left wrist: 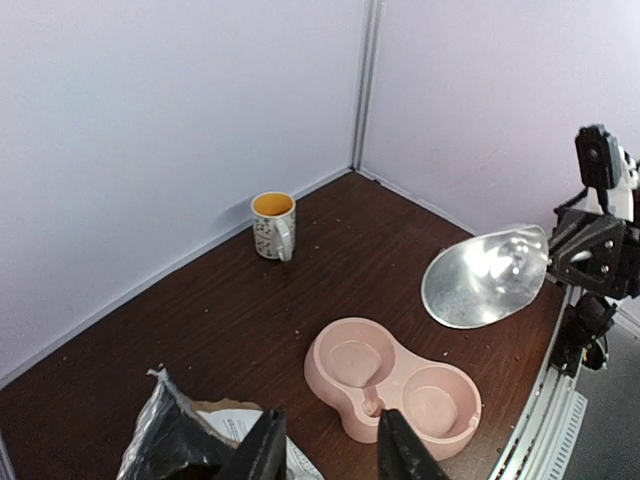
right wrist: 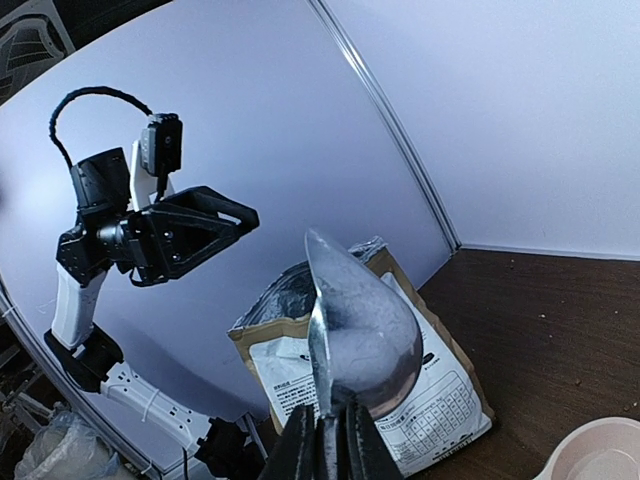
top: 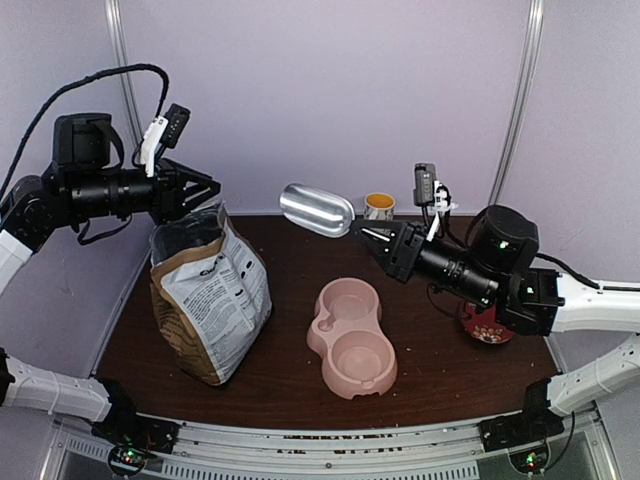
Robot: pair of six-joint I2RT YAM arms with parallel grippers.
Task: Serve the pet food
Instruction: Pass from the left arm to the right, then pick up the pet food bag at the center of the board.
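**Scoop raised in the right gripper, left gripper over the open bag**

Top view: the left gripper (top: pixel 210 190) is hovering just above the open mouth of the paper bag (top: pixel 212 300), which is standing at the left of the table (top: pixel 290 390). The right gripper (top: pixel 365 233) is pinching the handle of the metal scoop (top: pixel 317 208), held up beyond the pink double bowl (top: pixel 352 337). A few pet food pellets (top: pixel 340 437) are lying loose along the near rail. The bag's inside is too dark to tell what it holds.

Left wrist: the fingers (left wrist: pixel 265 452) are standing spread with nothing between them. A mug (left wrist: pixel 273 224) is sitting by the far wall.

Right wrist: both fingers are pressing on the scoop's handle, with the bag behind it.
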